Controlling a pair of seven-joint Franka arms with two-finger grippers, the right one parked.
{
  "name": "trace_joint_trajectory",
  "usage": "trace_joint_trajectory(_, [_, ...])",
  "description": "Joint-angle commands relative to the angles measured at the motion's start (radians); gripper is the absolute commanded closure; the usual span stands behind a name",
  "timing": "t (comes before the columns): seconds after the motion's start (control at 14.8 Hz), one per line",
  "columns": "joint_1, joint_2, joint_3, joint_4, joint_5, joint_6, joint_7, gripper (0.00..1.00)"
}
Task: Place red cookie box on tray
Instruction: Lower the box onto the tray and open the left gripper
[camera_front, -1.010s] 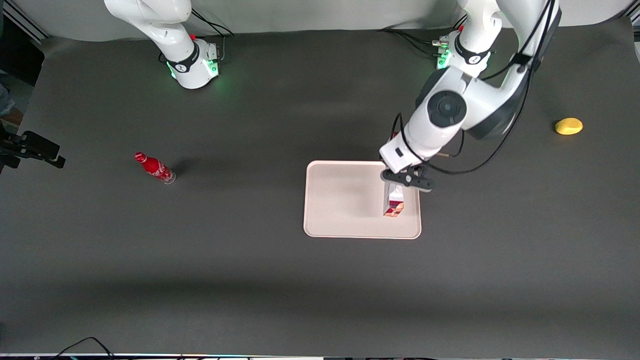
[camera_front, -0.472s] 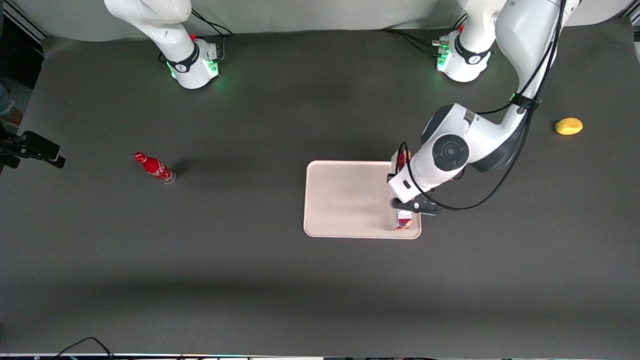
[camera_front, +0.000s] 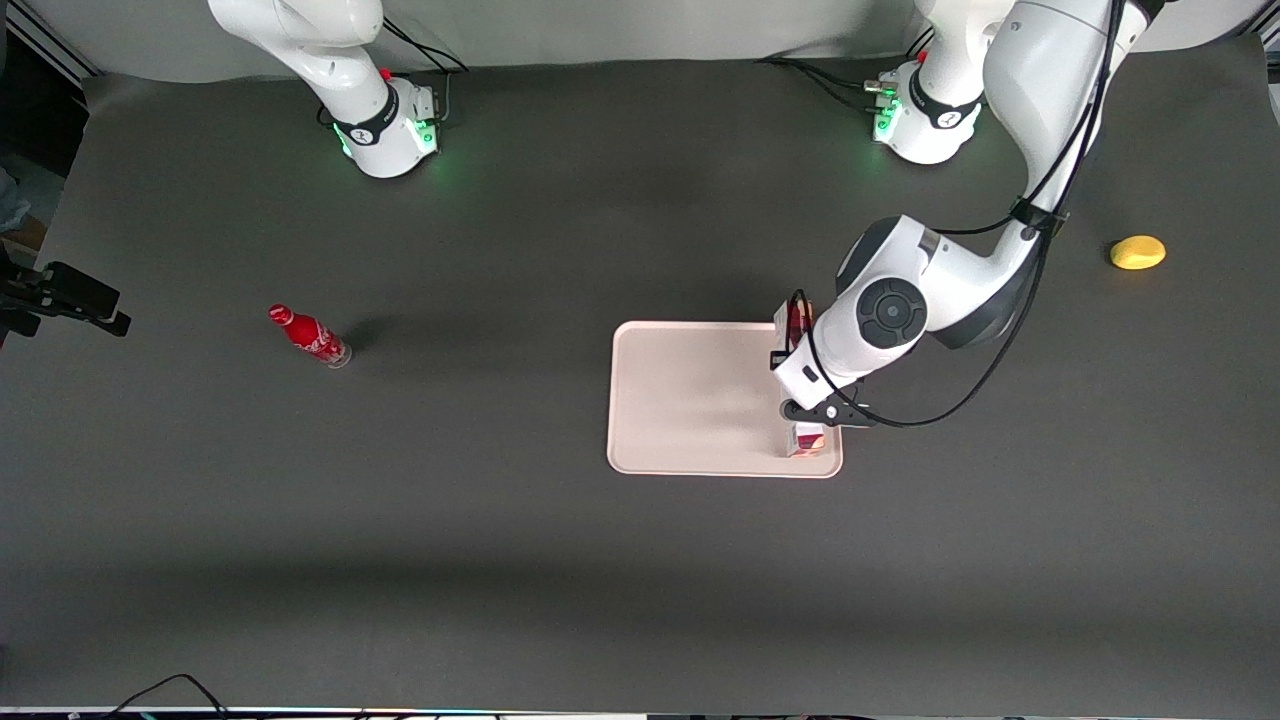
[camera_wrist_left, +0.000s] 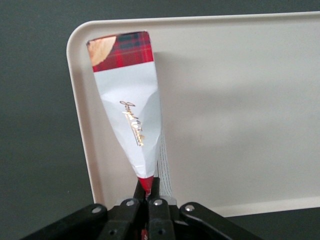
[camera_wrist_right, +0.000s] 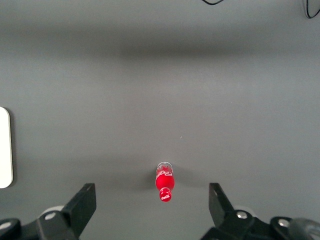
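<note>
Front view shows the left arm's gripper (camera_front: 812, 412) low over the tray (camera_front: 690, 400), at the tray's end toward the working arm and near the corner farther from the camera; the red cookie box (camera_front: 807, 438) is pinched in it, a short stretch of the carton showing below the black fingers and another bit of red showing above the wrist housing, close to the tray's rim that lies farther from the camera; the box runs along the tray's short side, just inside the rim; whether its lower end touches the tray floor cannot be told from this view.

Left wrist view gives the grip plainly: the gripper (camera_wrist_left: 146, 186) has its two fingers pressed together around the middle of the red cookie box (camera_wrist_left: 131, 117), which narrows to a crease where they clamp it; the carton's white panel carries gold script, and its far end is red tartan with a cookie picture, lying close to a rounded corner of the tray (camera_wrist_left: 240, 110); the box casts a shadow on the pale tray floor beside it.

On the dark table (camera_front: 500, 560) a small red bottle (camera_front: 309, 336) lies well apart toward the parked arm's end; a yellow lemon-like object (camera_front: 1137, 252) lies toward the working arm's end, also well away from the tray.
</note>
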Motion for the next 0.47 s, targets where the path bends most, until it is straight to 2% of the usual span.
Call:
trace_joint_trajectory(0.0, [-0.008, 0.002, 0.011, -0.019, 0.059, 0.041, -0.031, 1.00])
trace_joint_trajectory(0.4, [-0.008, 0.018, 0.025, -0.016, 0.096, 0.064, -0.031, 1.00])
